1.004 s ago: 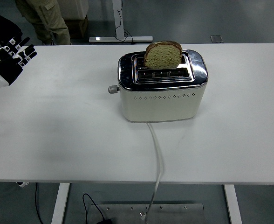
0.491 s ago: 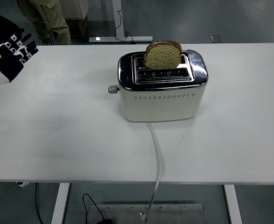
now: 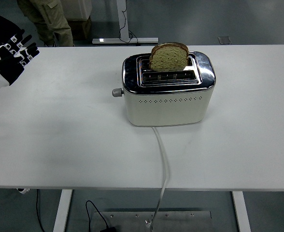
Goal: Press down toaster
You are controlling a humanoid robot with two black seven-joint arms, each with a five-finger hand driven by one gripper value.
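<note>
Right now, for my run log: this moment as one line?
left hand: open, far left | toaster: lever up | bread: raised

Lab: bare floor, test table (image 3: pixel 60 145)

Single head view: high vantage at the near edge of the table (image 3: pixel 60 145), facing forward and downward, mid-range, floor visible beyond.
</note>
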